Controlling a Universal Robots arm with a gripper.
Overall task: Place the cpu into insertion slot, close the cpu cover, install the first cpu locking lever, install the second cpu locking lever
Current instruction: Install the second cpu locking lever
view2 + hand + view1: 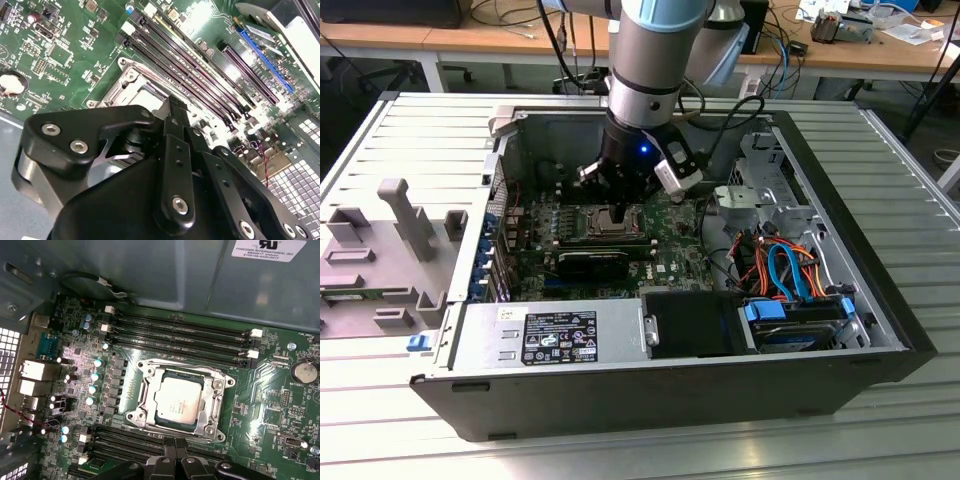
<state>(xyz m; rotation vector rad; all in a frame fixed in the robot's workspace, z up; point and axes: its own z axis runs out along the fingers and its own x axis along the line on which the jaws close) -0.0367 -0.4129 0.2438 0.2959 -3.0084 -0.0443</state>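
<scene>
Chip (179, 400) sits flat in its socket (141, 402) under the metal frame (212, 412), and we see our tool (173, 460) poised just beside the socket's near edge, fingers pressed together and holding nothing.

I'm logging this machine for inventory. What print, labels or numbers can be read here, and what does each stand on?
White sticker on the case wall, first wrist view: dark print, "FOXCONN INTERNATIONAL INC", with smaller lines below too small to quote reliably.
Black label on the power supply, exterior view: white print, unreadable.
Motherboard: tiny white markings, unreadable.
cpu top: no legible marking.
</scene>
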